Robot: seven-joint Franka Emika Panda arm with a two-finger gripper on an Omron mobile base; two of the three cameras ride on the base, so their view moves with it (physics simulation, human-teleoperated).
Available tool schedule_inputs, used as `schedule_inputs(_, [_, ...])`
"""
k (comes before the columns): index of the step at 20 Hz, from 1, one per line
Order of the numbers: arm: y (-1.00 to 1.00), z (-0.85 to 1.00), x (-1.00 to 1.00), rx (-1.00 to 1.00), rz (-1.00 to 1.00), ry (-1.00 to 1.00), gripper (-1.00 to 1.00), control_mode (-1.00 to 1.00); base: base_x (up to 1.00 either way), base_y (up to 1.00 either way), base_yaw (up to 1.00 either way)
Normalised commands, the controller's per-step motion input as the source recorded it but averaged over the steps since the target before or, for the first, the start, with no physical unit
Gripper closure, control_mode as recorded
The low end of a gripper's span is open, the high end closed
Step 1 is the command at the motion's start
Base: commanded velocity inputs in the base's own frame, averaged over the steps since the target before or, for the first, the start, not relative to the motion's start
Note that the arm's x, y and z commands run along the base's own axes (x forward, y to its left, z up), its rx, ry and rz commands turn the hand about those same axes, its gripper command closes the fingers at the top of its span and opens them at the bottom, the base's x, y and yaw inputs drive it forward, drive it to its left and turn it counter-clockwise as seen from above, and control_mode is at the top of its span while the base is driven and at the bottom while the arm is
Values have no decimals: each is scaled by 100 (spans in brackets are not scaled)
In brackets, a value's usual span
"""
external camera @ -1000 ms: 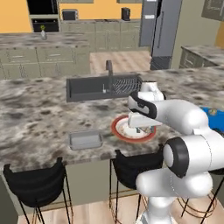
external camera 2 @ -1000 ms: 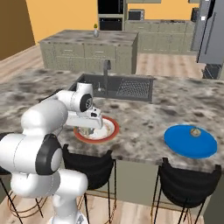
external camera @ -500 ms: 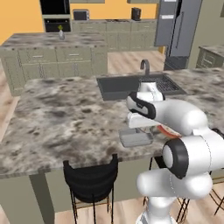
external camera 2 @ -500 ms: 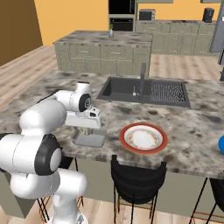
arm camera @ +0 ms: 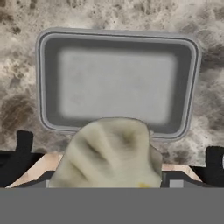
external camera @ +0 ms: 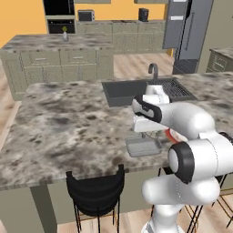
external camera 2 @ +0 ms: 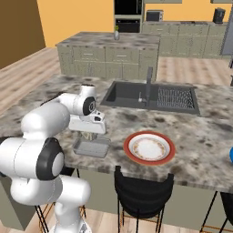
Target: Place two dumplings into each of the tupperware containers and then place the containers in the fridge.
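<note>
A grey tupperware container (arm camera: 116, 78) lies with nothing in it on the granite counter, near the front edge, also seen as a small tray (external camera: 143, 146) (external camera 2: 91, 147). My gripper (arm camera: 118, 157) hangs just above its near rim, pointing down. It is shut on a pale crinkled dumpling (arm camera: 109, 153) that sits between the two dark fingertips (arm camera: 22, 146). From the base cameras the hand (external camera: 144, 131) (external camera 2: 87, 134) hovers over the container. The grey fridge (external camera: 186, 32) stands at the far right of the room.
A round white plate with a red rim (external camera 2: 149, 148) lies right of the container, a dark sink (external camera 2: 136, 93) with a faucet behind it. A flat blue thing (external camera 2: 231, 155) peeks in at the right edge. Black stools (external camera: 95, 191) stand under the counter's front edge.
The base has driven left, so the whole scene shifted right. The gripper, over the plate a second ago, now hangs over the container with the dumpling still in it.
</note>
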Motion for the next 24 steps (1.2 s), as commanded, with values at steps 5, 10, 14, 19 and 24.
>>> schedule_inputs(5, [39, -51, 97, 0, 0, 14, 100, -100, 0, 0, 0])
schedule_inputs(10, [54, -74, 95, -1, 0, 19, 100, -100, 0, 0, 0])
schedule_inputs(14, [0, -18, 21, 0, 0, 22, 100, -100, 0, 0, 0])
schedule_inputs(19, [-2, 0, -31, 0, 0, 4, 100, -100, 0, 0, 0])
schedule_inputs(24, [-17, 0, -43, 0, 0, 0, 100, -100, 0, 0, 0])
